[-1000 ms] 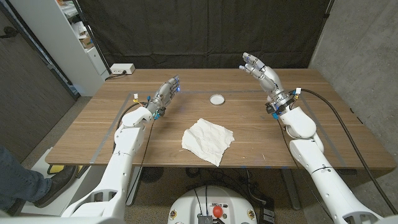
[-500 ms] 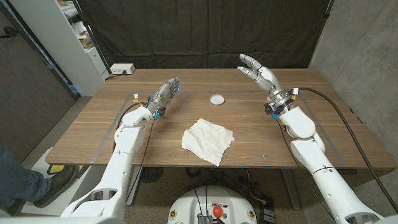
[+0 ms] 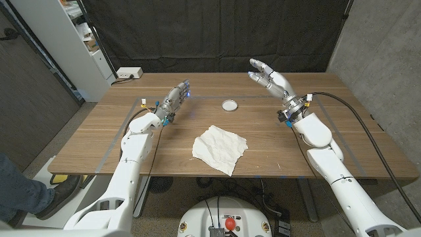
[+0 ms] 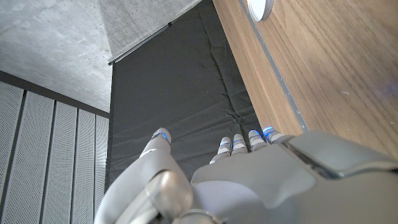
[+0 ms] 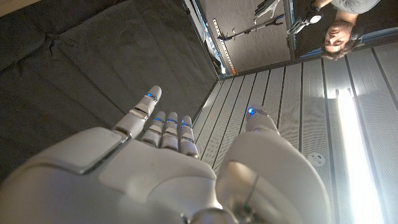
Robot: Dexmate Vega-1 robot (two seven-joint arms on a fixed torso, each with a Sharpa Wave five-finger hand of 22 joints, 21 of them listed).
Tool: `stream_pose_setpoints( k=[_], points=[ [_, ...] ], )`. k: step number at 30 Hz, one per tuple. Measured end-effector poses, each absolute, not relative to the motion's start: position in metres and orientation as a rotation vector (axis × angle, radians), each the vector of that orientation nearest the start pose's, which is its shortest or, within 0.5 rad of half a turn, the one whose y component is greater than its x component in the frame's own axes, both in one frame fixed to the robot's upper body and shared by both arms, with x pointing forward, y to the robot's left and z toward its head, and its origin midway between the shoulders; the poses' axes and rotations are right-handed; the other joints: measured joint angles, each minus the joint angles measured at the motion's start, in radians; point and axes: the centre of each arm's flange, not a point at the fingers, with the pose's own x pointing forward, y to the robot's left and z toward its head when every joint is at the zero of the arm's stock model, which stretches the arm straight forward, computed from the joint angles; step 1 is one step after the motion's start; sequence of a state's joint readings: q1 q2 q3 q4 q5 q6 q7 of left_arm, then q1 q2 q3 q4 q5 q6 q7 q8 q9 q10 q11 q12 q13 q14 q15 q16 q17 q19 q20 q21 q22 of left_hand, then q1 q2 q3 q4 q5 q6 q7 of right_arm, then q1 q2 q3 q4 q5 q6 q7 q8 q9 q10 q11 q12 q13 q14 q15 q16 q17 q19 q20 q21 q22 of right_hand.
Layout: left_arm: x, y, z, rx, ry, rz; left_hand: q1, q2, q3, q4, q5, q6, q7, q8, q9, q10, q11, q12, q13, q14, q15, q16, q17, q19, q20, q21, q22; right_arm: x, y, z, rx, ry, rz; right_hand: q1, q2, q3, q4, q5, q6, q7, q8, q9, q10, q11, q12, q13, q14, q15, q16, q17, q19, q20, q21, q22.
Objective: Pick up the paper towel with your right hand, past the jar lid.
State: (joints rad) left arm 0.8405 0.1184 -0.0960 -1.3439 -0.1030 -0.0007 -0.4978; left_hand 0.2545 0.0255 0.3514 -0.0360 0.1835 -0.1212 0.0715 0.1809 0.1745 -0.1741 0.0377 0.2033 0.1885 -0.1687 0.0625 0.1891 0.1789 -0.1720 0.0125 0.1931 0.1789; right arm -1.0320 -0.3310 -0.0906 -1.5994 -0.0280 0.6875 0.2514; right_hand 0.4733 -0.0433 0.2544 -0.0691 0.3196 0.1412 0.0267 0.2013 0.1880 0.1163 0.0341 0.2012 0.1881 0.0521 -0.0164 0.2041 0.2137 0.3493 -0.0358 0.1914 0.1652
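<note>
Paper towel [image 3: 220, 149] near jar lid [image 3: 229, 105]

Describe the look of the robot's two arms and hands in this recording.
Both arms are glossy white with rounded segments. The left hand and right hand are silver-grey with small blue lights at the fingertips. A black cable trails from the right wrist; thinner dark wiring runs along the left forearm.
</note>
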Motion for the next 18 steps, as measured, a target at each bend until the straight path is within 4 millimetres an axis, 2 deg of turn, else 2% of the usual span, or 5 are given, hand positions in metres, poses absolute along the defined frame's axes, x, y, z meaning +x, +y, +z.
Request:
stream_pose_setpoints(
  k=[4, 10, 18],
  points=[
    [0.6587, 0.2693, -0.0106, 0.091, -0.511, -0.371, 0.000, 0.000, 0.000, 0.000, 0.000, 0.000, 0.000, 0.000, 0.000, 0.000, 0.000, 0.000, 0.000, 0.000, 0.000, 0.000, 0.000, 0.001, -0.001, 0.000, 0.000, 0.5230, -0.2203, 0.0242, -0.544, -1.181, 0.347, 0.000, 0.000, 0.000, 0.000, 0.006, 0.000, 0.000, 0.000, 0.000, 0.002, 0.002, 0.000, 0.000, 0.000, 0.000, 0.000, 0.000, 0.000, 0.000, 0.000, 0.000],
    [0.6590, 0.2696, -0.0106, 0.092, -0.511, -0.371, 0.000, 0.000, 0.000, 0.000, 0.000, 0.000, 0.000, 0.000, 0.000, 0.004, 0.004, 0.000, 0.000, 0.000, 0.000, 0.000, 0.000, -0.002, -0.023, 0.000, 0.000, 0.5202, -0.2167, 0.0242, -0.579, -1.191, 0.350, 0.000, 0.000, 0.000, 0.000, 0.006, 0.005, -0.005, 0.000, 0.000, 0.002, 0.002, 0.000, 0.000, 0.000, 0.000, 0.000, 0.000, 0.000, 0.000, 0.000, 0.000],
    [0.6589, 0.2696, -0.0104, 0.095, -0.511, -0.371, 0.000, 0.000, -0.002, -0.002, 0.000, 0.000, 0.000, 0.004, 0.000, 0.004, 0.004, 0.000, -0.002, 0.000, 0.000, 0.000, 0.000, -0.002, -0.023, 0.000, 0.000, 0.5157, -0.2128, 0.0220, -0.620, -1.199, 0.354, 0.005, 0.005, 0.000, 0.000, 0.006, 0.005, -0.005, 0.000, 0.000, 0.002, 0.002, 0.000, 0.000, 0.000, 0.000, 0.000, 0.000, 0.000, 0.000, 0.000, 0.000]
  ],
)
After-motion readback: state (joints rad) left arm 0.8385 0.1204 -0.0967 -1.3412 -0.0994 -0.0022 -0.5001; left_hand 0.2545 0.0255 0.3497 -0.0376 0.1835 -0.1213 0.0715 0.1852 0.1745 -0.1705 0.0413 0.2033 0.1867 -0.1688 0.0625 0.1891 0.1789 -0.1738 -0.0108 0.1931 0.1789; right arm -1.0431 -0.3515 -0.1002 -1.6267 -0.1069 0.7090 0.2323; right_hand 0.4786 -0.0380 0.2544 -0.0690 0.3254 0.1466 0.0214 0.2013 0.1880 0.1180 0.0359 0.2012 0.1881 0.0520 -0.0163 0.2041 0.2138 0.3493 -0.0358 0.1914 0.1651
